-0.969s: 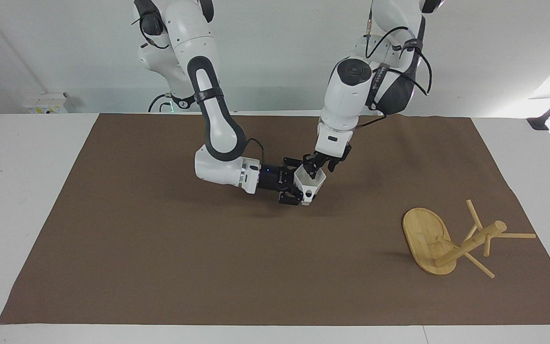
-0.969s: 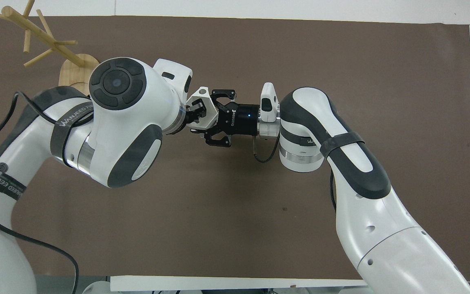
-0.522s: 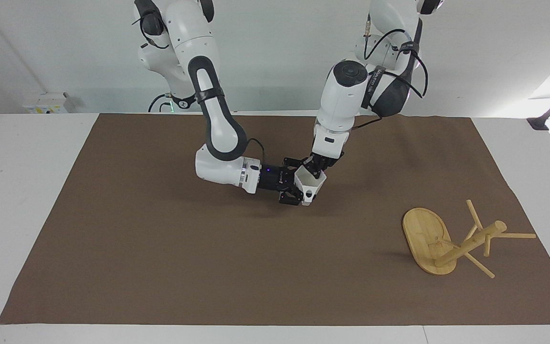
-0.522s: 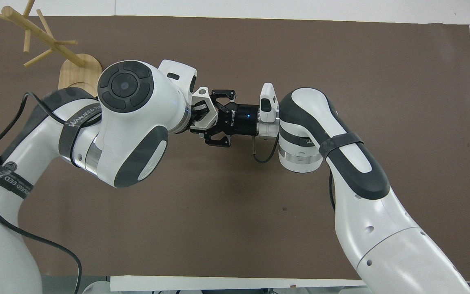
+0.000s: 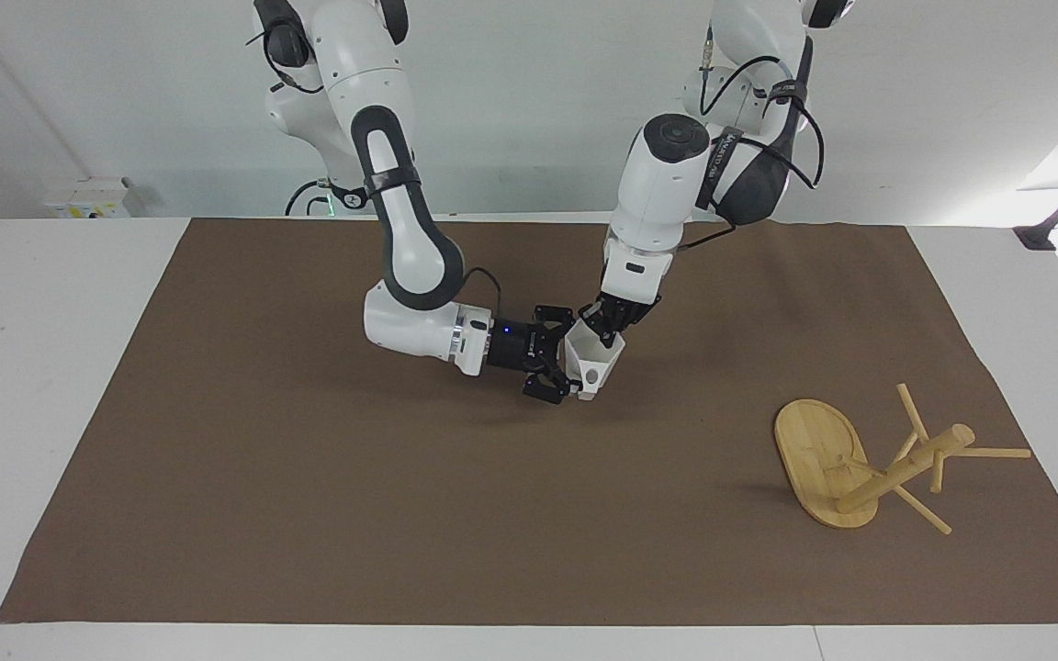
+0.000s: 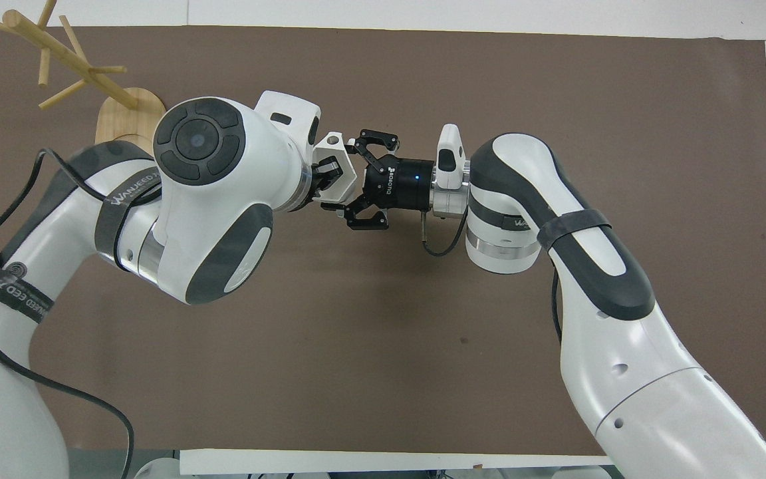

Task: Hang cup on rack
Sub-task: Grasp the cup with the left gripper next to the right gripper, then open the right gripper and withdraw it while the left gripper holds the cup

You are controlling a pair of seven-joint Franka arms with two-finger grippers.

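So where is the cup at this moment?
The cup is up over the middle of the brown mat, gripped by the left gripper, with the right gripper open beside it.

1. White table (image 5: pixel 33 367), seen from across and from above. Bare strips show at both ends and along the edge farthest from the robots.
2. Brown mat (image 5: pixel 309 505) lies flat on the table and covers most of the top. Both grippers are over its middle part.
3. Bamboo rack (image 5: pixel 818 454) lies tipped over on the mat. Its oval base is up on edge, and the post slants low w/ pegs touching the mat.
4. Rack vs. left gripper (image 5: pixel 604 323): well apart, toward the left arm's end, farther from the robots.
5. Rack vs. right gripper (image 5: pixel 568 360): well apart too, same direction.
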